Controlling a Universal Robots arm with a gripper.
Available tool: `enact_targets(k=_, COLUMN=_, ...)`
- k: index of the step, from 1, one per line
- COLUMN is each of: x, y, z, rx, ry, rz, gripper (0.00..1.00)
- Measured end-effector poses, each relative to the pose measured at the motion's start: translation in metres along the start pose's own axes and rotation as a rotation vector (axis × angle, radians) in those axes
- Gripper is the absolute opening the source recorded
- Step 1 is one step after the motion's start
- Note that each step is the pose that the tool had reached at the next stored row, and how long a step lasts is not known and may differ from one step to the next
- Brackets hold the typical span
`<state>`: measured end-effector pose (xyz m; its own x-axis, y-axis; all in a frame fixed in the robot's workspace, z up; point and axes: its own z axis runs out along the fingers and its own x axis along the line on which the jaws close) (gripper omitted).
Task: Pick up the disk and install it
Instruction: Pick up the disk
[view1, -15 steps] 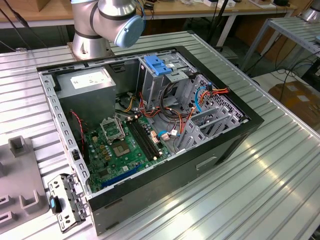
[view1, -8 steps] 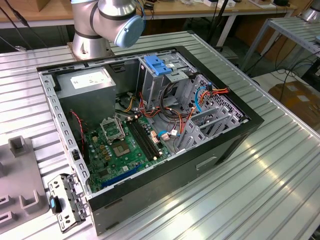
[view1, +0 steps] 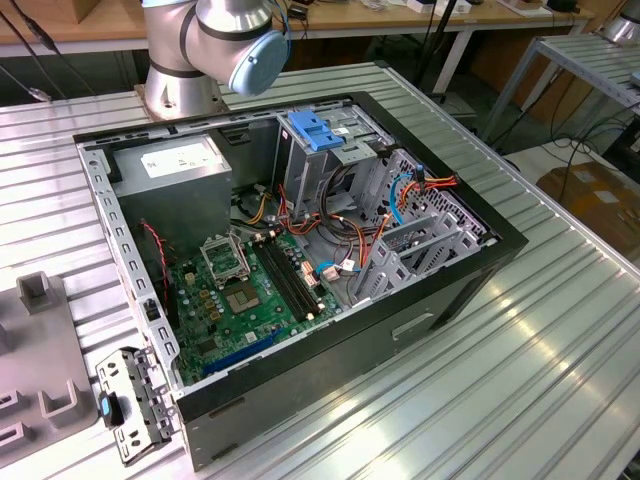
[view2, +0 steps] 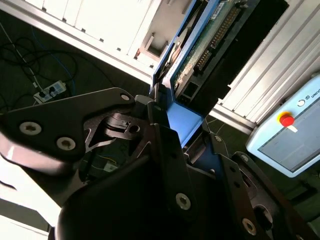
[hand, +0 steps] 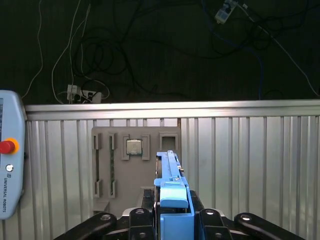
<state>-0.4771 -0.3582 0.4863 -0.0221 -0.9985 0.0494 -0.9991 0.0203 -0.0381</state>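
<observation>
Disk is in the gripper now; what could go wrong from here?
1. The gripper clamps the disk by its blue carrier end, with most of its body sticking out, so it may tilt or slip.
2. Loose orange and red cables lie beside the drive cage in the computer case and could snag the disk going in.

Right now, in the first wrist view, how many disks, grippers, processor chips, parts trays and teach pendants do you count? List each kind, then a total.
disk: 1
gripper: 1
processor chip: 1
grey parts tray: 1
teach pendant: 1
Total: 5
</observation>
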Motion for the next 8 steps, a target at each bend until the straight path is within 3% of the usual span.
enact_targets(k=8, x=-0.0001, y=-0.0046, z=0.0001, rx=0.0, ry=0.0, rz=-0.001, gripper=0.37)
